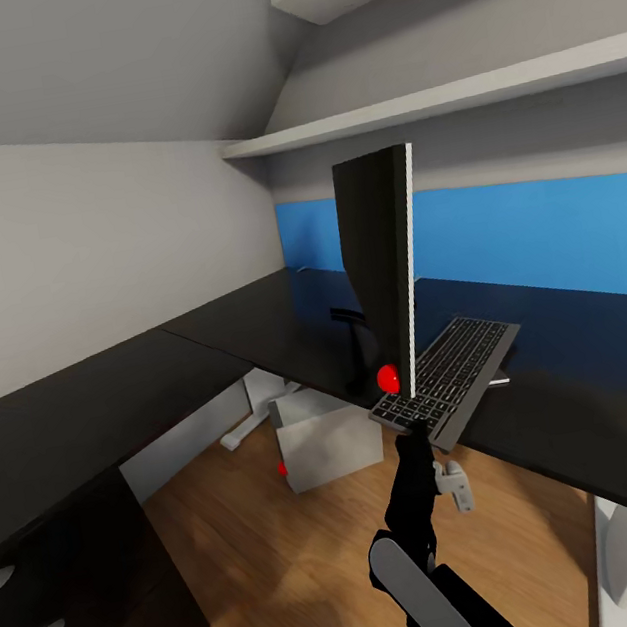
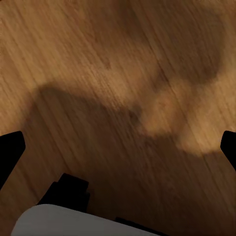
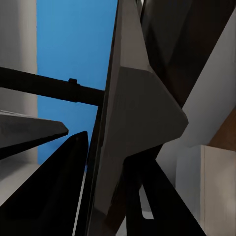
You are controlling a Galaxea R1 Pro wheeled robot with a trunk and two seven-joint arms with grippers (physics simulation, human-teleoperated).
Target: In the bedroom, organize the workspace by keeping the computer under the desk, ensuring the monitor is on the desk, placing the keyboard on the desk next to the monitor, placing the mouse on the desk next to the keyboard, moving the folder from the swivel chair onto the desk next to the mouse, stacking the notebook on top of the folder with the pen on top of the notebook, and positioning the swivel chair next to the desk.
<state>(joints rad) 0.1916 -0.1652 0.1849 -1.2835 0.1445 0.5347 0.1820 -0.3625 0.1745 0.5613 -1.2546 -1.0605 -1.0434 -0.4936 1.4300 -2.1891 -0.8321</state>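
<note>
Long L-shaped black-topped desk [image 1: 206, 336] fills corner. Right gripper [image 1: 413, 431] clamped on near edge of flat dark grey keyboard [image 1: 452, 375], tilted at desk edge beside wide thin black-fronted monitor [image 1: 379, 242]. Boxy light grey computer [image 1: 325, 436] under desk. Left gripper [image 2: 118, 147] spread wide above wood floor [image 2: 118, 73].

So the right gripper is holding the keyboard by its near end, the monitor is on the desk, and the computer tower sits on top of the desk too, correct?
Not quite: in the head view the computer stands on the wood floor under the desk, not on top of it. The rest holds: the right gripper holds the keyboard by its near end, and the monitor is on the desk.
</note>
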